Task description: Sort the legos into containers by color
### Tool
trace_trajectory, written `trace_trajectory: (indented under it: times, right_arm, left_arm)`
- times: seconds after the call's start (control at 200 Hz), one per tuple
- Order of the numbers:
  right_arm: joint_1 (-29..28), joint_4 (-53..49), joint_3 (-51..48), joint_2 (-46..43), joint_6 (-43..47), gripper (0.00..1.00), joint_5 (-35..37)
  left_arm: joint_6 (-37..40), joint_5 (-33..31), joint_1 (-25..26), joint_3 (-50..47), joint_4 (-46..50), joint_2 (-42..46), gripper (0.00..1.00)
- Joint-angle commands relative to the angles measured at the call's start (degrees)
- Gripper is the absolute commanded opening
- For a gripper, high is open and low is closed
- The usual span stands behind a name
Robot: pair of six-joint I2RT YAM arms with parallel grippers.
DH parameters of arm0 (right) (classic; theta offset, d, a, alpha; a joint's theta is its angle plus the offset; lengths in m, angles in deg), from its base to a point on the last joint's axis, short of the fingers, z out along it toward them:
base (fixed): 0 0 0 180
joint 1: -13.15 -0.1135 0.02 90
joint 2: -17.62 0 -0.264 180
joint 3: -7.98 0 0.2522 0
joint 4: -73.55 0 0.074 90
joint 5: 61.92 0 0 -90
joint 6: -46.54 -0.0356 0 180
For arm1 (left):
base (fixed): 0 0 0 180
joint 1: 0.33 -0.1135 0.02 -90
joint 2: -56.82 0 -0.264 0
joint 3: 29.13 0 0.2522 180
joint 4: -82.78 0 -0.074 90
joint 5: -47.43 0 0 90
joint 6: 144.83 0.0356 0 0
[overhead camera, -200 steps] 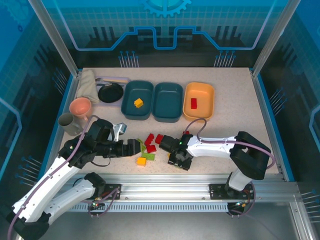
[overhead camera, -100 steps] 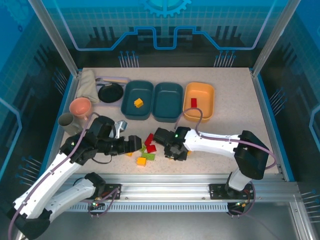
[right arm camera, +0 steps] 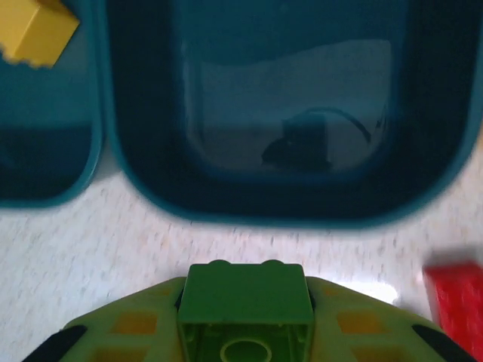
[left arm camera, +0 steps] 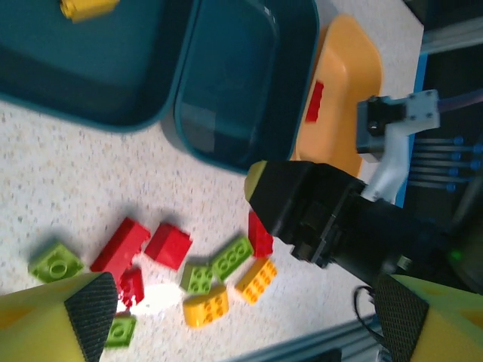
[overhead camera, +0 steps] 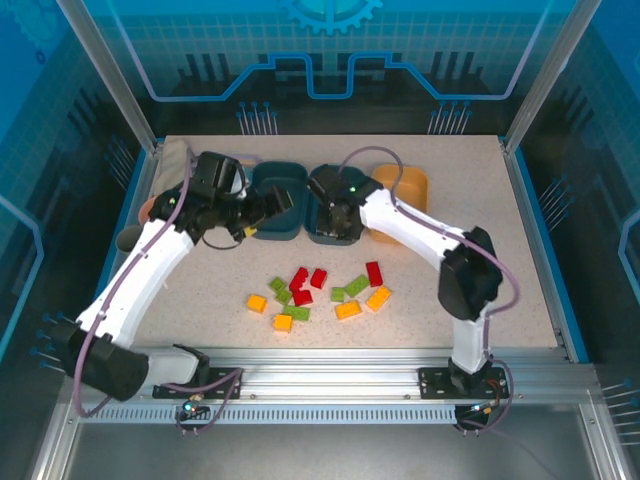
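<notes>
Green lego [right arm camera: 245, 303], in the wrist view, sits clamped in right pincer [right arm camera: 245, 328].

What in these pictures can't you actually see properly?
- Top view: the right hand, holding a green brick, covers much of the middle teal bin.
- Right wrist view: the red brick is blurred and cut by the right edge.
- Left wrist view: the yellow brick is cut by the top edge.

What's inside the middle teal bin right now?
No brick shows in the middle teal bin: the right wrist view gives a bare floor with a dim reflection. From above, the right gripper, holding a green brick, covers part of it.
</notes>
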Motion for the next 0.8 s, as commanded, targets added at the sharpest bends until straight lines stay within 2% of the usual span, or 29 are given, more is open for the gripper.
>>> trace_trajectory:
  times: [0.0,0.215,0.425,0.545,0.68,0.795]
  right_arm:
    - [2.6,-3.4,7.9,6.9,6.2,0.3,-3.5]
    - [7.0,-6.8,21.6,20.3,8.3,0.31,-5.6]
    - [8.9,-10.1,31.4,28.5,9.9,0.35,-7.5]
    - [9.3,-11.0,32.6,29.1,10.1,0.45,-7.7]
    - [9.1,-10.6,31.4,25.8,10.4,0.57,-7.5]
    - [8.7,-10.0,30.1,21.0,10.5,0.6,-6.7]
  left_arm:
    - [-0.3,1.4,-1.6,5.2,-1.5,-3.6,0.92]
    - [-1.3,1.7,-3.4,8.9,-2.5,-8.1,0.92]
    - [-1.0,1.6,-3.4,9.6,-1.6,-9.2,0.92]
    - [-0.7,1.2,-3.4,8.9,-1.1,-8.6,0.92]
    - [-0.3,0.9,-3.4,8.3,-0.1,-7.5,0.92]
    - [-0.2,0.8,-3.4,7.3,0.8,-6.1,0.92]
